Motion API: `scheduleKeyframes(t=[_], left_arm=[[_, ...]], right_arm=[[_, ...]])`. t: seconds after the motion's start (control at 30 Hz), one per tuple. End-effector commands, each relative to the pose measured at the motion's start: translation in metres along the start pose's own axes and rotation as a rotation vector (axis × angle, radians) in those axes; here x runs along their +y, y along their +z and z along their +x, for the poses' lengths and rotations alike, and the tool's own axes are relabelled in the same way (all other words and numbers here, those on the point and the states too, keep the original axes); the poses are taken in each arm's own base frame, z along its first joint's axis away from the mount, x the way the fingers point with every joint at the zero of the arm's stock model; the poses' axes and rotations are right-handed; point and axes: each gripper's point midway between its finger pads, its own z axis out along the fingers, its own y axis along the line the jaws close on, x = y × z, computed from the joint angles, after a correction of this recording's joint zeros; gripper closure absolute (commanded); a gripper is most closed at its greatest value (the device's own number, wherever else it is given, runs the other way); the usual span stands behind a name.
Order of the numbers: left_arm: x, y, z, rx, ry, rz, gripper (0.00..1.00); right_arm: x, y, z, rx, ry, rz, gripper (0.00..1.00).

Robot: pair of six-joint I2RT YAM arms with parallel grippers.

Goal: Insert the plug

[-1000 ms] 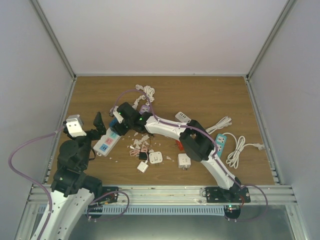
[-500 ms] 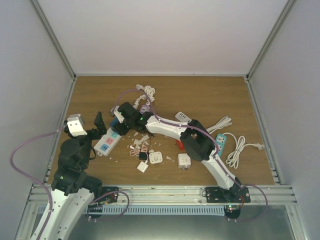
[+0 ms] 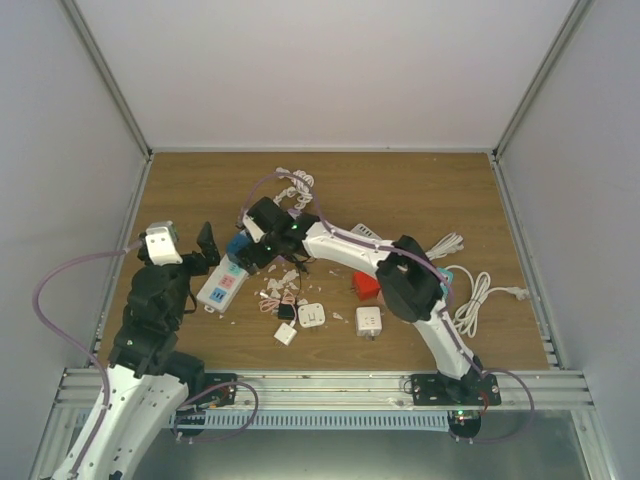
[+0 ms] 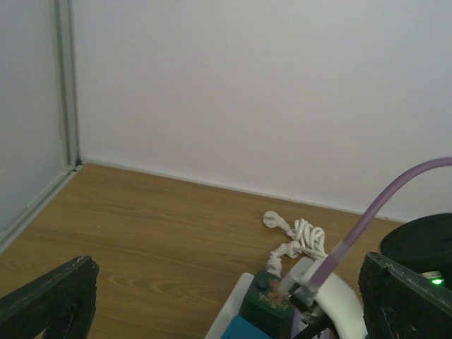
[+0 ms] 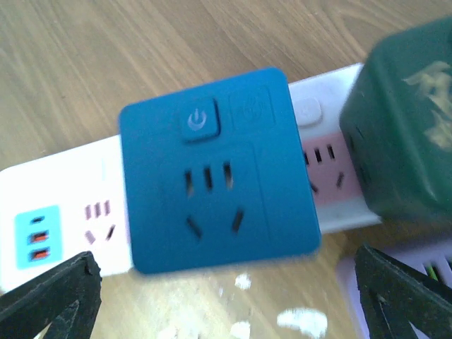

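A white power strip lies at the table's left, with pink and blue socket panels. The plug, a blue block with its own socket face, sits on the strip beside a dark green block. My right gripper hovers over the blue block, open, its fingers wide on either side and nothing between them. Just left of the strip, my left gripper is open and empty. In the left wrist view the green block shows low between its fingers.
A knotted white cord lies behind the strip. White crumbs, small white adapters, a red piece and a teal strip with a coiled cord lie to the right. Walls enclose the table.
My right gripper has opened and let go of the blue block, which stays on the strip. The right arm shifted slightly up and right. The left arm moved right, closer to the strip.
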Motion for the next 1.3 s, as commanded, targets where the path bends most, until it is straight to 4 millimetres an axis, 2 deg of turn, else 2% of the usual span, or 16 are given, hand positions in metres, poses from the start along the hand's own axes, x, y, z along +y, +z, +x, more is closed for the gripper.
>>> scheduleKeyframes(t=[0.0,0.1,0.17,0.2,0.23,0.27,0.3,0.37,0.47,0.6,0.8,0.9,1.03,1.27], left_arm=[[-0.023,0.003,-0.01,-0.019,-0.007,0.113,0.01],[-0.036,0.005,-0.007,-0.001,0.002,0.182,0.01],[-0.038,0.006,-0.006,0.008,0.006,0.193,0.01],[-0.039,0.007,-0.005,0.013,0.01,0.198,0.01],[-0.042,0.007,-0.004,0.019,0.017,0.215,0.01],[-0.049,0.006,-0.003,0.023,0.031,0.252,0.01],[-0.057,0.004,-0.003,0.027,0.042,0.298,0.01],[-0.073,-0.002,-0.004,0.027,0.051,0.396,0.01],[-0.091,-0.015,-0.008,0.006,0.044,0.522,0.01],[-0.109,-0.026,-0.005,0.031,0.027,0.646,0.01],[-0.122,-0.028,0.012,0.114,0.03,0.731,0.01],[-0.12,-0.026,0.016,0.12,0.038,0.719,0.01],[-0.119,-0.025,0.019,0.126,0.035,0.712,0.01],[-0.119,-0.024,0.024,0.14,0.033,0.713,0.01]], right_arm=[[0.005,-0.061,-0.03,-0.145,0.045,0.02,0.02],[-0.013,-0.086,-0.021,-0.189,0.087,0.119,0.02],[-0.037,-0.105,-0.009,-0.218,0.154,0.234,0.02],[-0.05,-0.122,-0.003,-0.243,0.194,0.31,0.03],[-0.071,-0.14,0.006,-0.273,0.243,0.437,0.03],[-0.082,-0.156,0.016,-0.298,0.28,0.51,0.03],[-0.094,-0.165,0.036,-0.295,0.31,0.576,0.02],[-0.107,-0.189,0.059,-0.316,0.367,0.66,0.02],[-0.114,-0.206,0.093,-0.297,0.43,0.698,0.0],[-0.118,-0.213,0.134,-0.228,0.499,0.708,0.0],[-0.121,-0.203,0.182,-0.138,0.582,0.641,0.07],[-0.113,-0.193,0.192,-0.067,0.54,0.566,0.07],[-0.117,-0.19,0.208,0.003,0.514,0.575,0.06],[-0.126,-0.182,0.215,0.048,0.493,0.554,0.18]])
